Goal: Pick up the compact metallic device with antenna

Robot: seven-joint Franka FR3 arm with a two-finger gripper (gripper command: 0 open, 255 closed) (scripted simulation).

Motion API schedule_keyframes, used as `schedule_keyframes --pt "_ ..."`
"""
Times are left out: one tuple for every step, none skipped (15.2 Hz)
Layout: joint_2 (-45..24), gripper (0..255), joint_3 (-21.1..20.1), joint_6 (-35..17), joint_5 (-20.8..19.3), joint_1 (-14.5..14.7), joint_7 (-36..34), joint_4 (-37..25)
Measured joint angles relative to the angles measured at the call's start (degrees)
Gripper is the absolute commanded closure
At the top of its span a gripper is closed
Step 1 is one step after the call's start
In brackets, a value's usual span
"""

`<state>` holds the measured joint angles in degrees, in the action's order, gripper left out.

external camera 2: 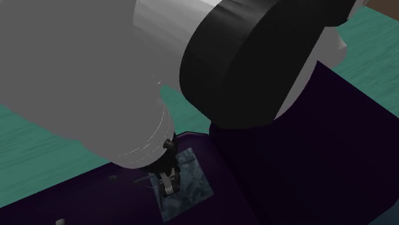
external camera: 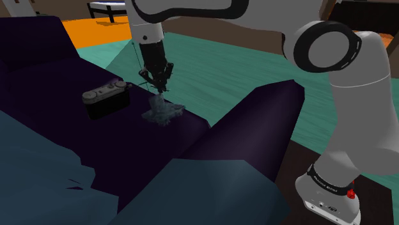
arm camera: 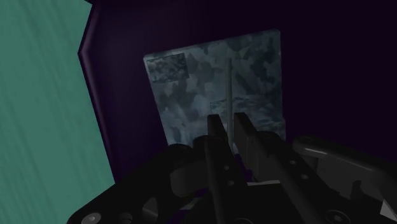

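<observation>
My black gripper (external camera: 160,88) hangs just above the seat of a dark purple sofa (external camera: 57,83). Its fingers stand almost together on either side of the thin antenna of a device (external camera 2: 168,184). The antenna (arm camera: 228,89) sticks out past the fingertips (arm camera: 216,127). Right under the gripper (arm camera: 230,124) lies the device's flat grey-blue mottled body (arm camera: 191,95), seen as a crumpled shape (external camera: 164,112) in the shoulder view and a tilted rectangle (external camera 2: 192,185) in the second exterior view.
A black box with a grey, camera-like top (external camera: 106,97) sits on the seat to the shoulder view's left of the gripper. The sofa's purple arm (external camera: 256,121) rises on the right. Teal floor (external camera: 230,70) lies beyond, and blue cushions (external camera: 38,166) lie in front.
</observation>
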<state>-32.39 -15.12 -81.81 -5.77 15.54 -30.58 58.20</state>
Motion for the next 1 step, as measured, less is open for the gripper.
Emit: schedule_keyframes --pt "-0.17 255 0.00 0.55 -0.04 0.10 -0.02 -0.72"
